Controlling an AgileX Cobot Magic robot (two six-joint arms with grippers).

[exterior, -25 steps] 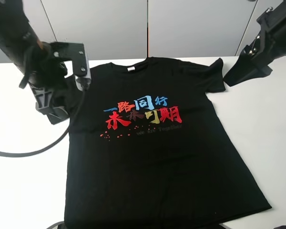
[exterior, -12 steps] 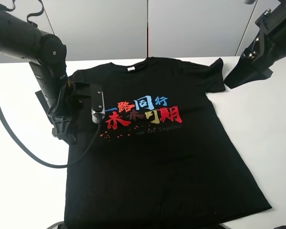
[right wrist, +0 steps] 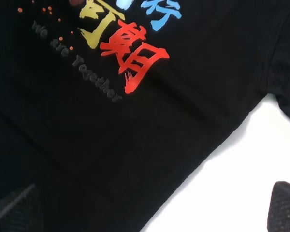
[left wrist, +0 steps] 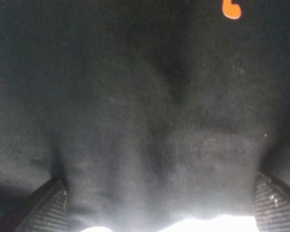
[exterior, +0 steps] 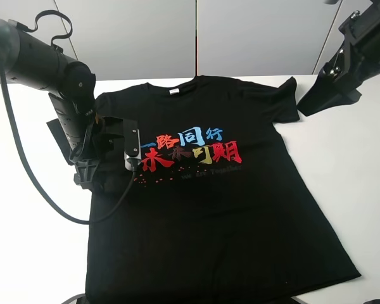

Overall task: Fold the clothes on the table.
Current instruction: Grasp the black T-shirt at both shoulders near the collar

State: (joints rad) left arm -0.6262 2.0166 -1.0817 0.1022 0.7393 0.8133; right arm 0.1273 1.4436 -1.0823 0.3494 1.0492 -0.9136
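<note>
At left of the high view, your left gripper (exterior: 88, 172) is down at the shirt's left edge, collar toward the table (exterior: 354, 164) top edge. Left wrist: jaws wide, cloth between, ungripped. Right wrist: right gripper (right wrist: 150, 212) wide, empty, farther off.

Black tee (exterior: 209, 209) flat on table (exterior: 31, 240)

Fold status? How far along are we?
Done: nothing; the shirt lies flat on the table, print up, no fold. In hand: left gripper low at the shirt's left edge, jaws open astride fabric, nothing gripped. The right gripper is open, off the cloth by the right sleeve. Left: every fold.
</note>
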